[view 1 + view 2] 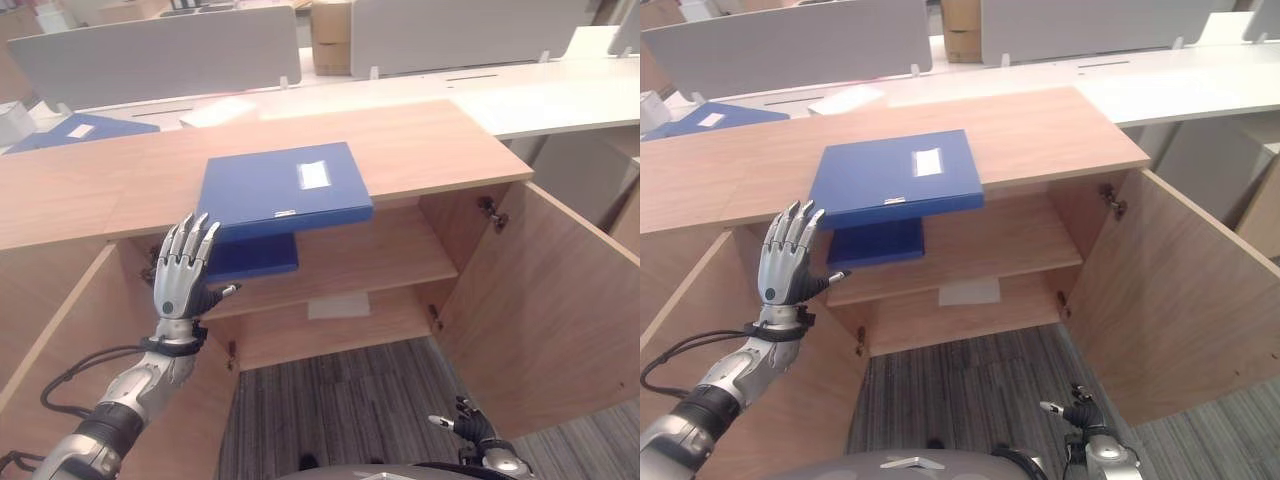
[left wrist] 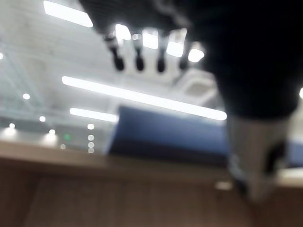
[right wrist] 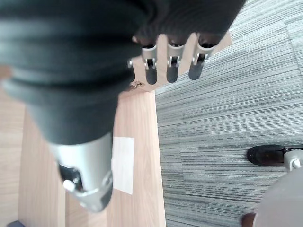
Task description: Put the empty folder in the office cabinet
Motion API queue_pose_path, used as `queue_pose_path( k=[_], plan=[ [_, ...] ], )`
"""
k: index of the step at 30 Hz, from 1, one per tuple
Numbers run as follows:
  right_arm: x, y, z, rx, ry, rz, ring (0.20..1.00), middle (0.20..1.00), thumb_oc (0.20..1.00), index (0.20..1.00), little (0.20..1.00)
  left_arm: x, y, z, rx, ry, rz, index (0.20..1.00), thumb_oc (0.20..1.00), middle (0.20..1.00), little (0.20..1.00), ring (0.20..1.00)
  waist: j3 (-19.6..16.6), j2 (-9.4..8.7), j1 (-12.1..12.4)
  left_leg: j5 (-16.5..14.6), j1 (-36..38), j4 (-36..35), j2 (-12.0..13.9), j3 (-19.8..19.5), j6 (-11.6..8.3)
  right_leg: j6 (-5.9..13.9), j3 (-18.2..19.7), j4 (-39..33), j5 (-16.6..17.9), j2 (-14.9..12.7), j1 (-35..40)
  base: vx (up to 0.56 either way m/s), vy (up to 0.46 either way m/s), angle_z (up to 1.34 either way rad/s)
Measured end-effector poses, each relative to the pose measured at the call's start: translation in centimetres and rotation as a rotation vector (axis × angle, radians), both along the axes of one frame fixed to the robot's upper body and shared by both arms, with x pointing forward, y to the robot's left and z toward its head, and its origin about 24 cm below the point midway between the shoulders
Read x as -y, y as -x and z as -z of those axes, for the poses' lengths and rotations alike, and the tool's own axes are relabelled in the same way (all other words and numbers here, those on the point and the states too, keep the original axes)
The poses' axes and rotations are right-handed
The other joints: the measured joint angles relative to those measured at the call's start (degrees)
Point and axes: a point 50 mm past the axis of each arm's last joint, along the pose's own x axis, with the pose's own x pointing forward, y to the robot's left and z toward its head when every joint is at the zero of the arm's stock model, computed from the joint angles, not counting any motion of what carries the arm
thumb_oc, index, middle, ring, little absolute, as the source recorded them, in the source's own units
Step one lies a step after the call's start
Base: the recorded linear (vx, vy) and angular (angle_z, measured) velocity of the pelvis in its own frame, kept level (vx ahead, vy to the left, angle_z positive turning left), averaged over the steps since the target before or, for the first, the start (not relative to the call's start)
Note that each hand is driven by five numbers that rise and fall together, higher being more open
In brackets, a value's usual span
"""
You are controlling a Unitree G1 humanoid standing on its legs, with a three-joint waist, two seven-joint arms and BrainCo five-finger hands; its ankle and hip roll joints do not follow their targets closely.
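Observation:
A blue folder (image 1: pixel 283 190) with a white label lies on top of the wooden cabinet (image 1: pixel 420 150), its near edge jutting over the front. A second blue folder (image 1: pixel 250 256) lies on the cabinet's upper shelf (image 1: pixel 370 255) just below it. My left hand (image 1: pixel 182 272) is raised, open, fingers straight up, just left of and below the top folder's near corner, not touching it. The blue folder (image 2: pixel 165 137) also shows past the fingers in the left wrist view. My right hand (image 1: pixel 470 428) hangs low by the floor with relaxed fingers, holding nothing.
Both cabinet doors stand open, the right door (image 1: pixel 555 300) wide to the right, the left door (image 1: pixel 60 330) beside my left arm. A white sheet (image 1: pixel 338 305) lies on the lower shelf. Another blue folder (image 1: pixel 80 131) lies on the desk behind. Grey carpet (image 1: pixel 350 400) covers the floor.

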Motion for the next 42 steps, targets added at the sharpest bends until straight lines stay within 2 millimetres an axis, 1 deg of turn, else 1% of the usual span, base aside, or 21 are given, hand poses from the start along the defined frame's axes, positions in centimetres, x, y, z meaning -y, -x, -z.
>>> queue_pose_path(
  k=[4,7,9,15,17,18,19,20,23,29,34,37,39,40,42],
  plan=[
    [0.2,0.1,0.0,-0.001,0.003,0.000,1.000,1.000,1.000,1.000,1.000,-0.4,-0.3,0.2,-0.013,-0.015,-0.024,1.000,1.000,1.000,1.000,1.000,-0.11,0.14,-1.19,-0.40,0.32,0.00,0.06,0.80,-0.16,0.23,0.87,-0.05,0.06,-0.01,0.02,0.03,0.043,-0.13],
    [0.5,0.3,0.0,-0.009,0.011,0.001,1.000,1.000,1.000,1.000,1.000,-0.6,-1.3,0.0,-0.015,-0.041,-0.038,1.000,1.000,1.000,1.000,1.000,-0.15,0.15,-1.47,-0.46,0.53,0.00,0.10,1.42,-0.09,0.37,1.16,-0.06,0.13,-0.04,-0.01,0.04,0.034,-0.10],
    [0.8,0.5,-0.1,-0.014,0.017,0.004,1.000,1.000,1.000,1.000,1.000,-0.7,-1.6,-0.1,-0.017,-0.050,-0.043,1.000,1.000,1.000,1.000,1.000,-0.22,0.22,-1.79,-0.71,0.95,-0.01,0.10,2.12,0.14,0.48,2.23,-0.16,0.21,-0.07,0.09,0.04,0.030,-0.16],
    [1.0,0.9,-0.1,-0.022,0.015,0.001,1.000,1.000,1.000,1.000,1.000,-1.4,-2.8,-0.5,-0.038,-0.078,-0.075,1.000,1.000,1.000,1.000,1.000,-0.46,0.10,-4.11,-0.89,1.25,-0.01,0.09,2.96,0.27,0.62,2.71,-0.12,0.30,-0.14,0.08,0.02,0.023,-0.06],
    [1.2,1.0,-0.1,-0.024,0.015,-0.002,1.000,1.000,1.000,1.000,1.000,-1.5,-3.1,-0.5,-0.052,-0.084,-0.080,1.000,1.000,1.000,1.000,1.000,-0.47,0.09,-4.51,-0.90,1.35,-0.01,0.11,3.46,0.29,0.71,3.20,-0.11,0.37,-0.15,-0.02,0.02,0.021,-0.11],
    [1.2,1.0,-0.2,-0.024,0.014,-0.004,1.000,1.000,1.000,1.000,1.000,-1.5,-3.3,-0.5,-0.058,-0.088,-0.079,0.827,0.827,0.827,0.827,0.827,-0.47,0.09,-4.58,-0.91,1.35,-0.01,0.12,3.56,0.30,0.73,3.31,-0.11,0.39,-0.15,-0.06,0.03,0.026,-0.12],
    [1.2,1.0,-0.2,-0.024,0.014,-0.004,1.000,1.000,1.000,1.000,1.000,-1.5,-3.4,-0.5,-0.062,-0.089,-0.080,0.382,0.382,0.382,0.382,0.382,-0.46,0.07,-4.76,-0.92,1.39,-0.01,0.12,3.69,0.31,0.76,3.43,-0.10,0.42,-0.15,-0.12,0.03,0.027,-0.06],
    [1.3,1.1,-0.2,-0.025,0.014,-0.006,1.000,1.000,1.000,1.000,1.000,-1.6,-3.5,-0.6,-0.067,-0.090,-0.081,0.200,0.200,0.200,0.200,0.200,-0.50,0.01,-5.09,-0.95,1.43,-0.01,0.12,3.84,0.32,0.78,3.57,-0.13,0.43,-0.16,-0.11,0.01,0.014,-0.06],
    [1.3,0.9,-0.2,-0.021,0.011,-0.010,1.000,1.000,1.000,1.000,1.000,-2.0,-3.6,0.1,-0.127,-0.106,-0.099,0.200,0.200,0.200,0.200,0.200,-0.51,0.02,-5.83,-1.15,1.62,-0.02,0.12,4.24,0.23,0.86,3.94,-0.09,0.48,-0.20,-0.03,0.00,0.019,-0.07],
    [1.4,0.8,-0.3,-0.019,0.013,-0.012,1.000,1.000,1.000,1.000,1.000,-1.6,-4.8,-1.3,-0.087,-0.095,-0.098,0.200,0.200,0.200,0.200,0.200,-0.65,0.12,-5.97,-1.17,1.73,-0.02,0.13,4.60,0.24,0.95,4.12,-0.08,0.55,-0.23,-0.01,0.00,0.003,-0.02],
    [2.0,0.7,-0.5,-0.009,0.029,-0.018,1.000,1.000,1.000,1.000,1.000,-1.5,-4.9,-1.6,-0.065,-0.092,-0.095,0.200,0.200,0.200,0.200,0.200,-0.84,0.42,-5.85,-1.16,1.71,-0.02,0.13,4.53,0.24,0.94,4.03,-0.06,0.56,-0.24,0.02,0.00,0.000,0.00],
    [1.9,0.2,-0.9,0.022,0.027,-0.028,1.000,1.000,1.000,1.000,1.000,-1.2,-4.9,-2.4,-0.010,-0.066,-0.077,0.200,0.200,0.200,0.200,0.200,-0.84,0.42,-5.64,-1.12,1.60,-0.02,0.13,4.23,0.21,0.78,3.80,-0.04,0.68,-0.23,0.11,-0.02,-0.008,0.04],
    [1.6,-0.8,-1.5,0.070,0.019,-0.042,1.000,1.000,1.000,1.000,1.000,-0.6,-5.0,-3.2,0.043,-0.016,-0.047,0.200,0.200,0.200,0.200,0.200,-0.82,0.35,-5.34,-1.10,1.66,-0.02,0.11,3.90,0.20,0.65,3.45,-0.06,0.76,-0.25,0.24,-0.03,-0.015,0.06],
    [1.4,-1.1,-1.7,0.088,0.015,-0.047,1.000,1.000,1.000,1.000,1.000,-0.2,-5.0,-4.0,0.069,0.022,-0.020,0.200,0.200,0.200,0.200,0.200,-0.76,0.28,-4.86,-1.05,1.56,-0.02,0.11,3.75,0.13,0.64,3.36,-0.04,0.77,-0.24,0.42,-0.03,-0.020,0.08],
    [1.0,-1.7,-2.2,0.127,0.005,-0.060,1.000,1.000,1.000,1.000,1.000,0.5,-4.9,-6.1,0.139,0.125,0.061,0.200,0.200,0.200,0.200,0.200,-0.55,-0.06,-4.15,-0.98,1.54,-0.01,0.12,3.27,0.07,0.63,2.83,-0.02,0.76,-0.22,0.57,-0.02,-0.019,0.12]
  ],
)
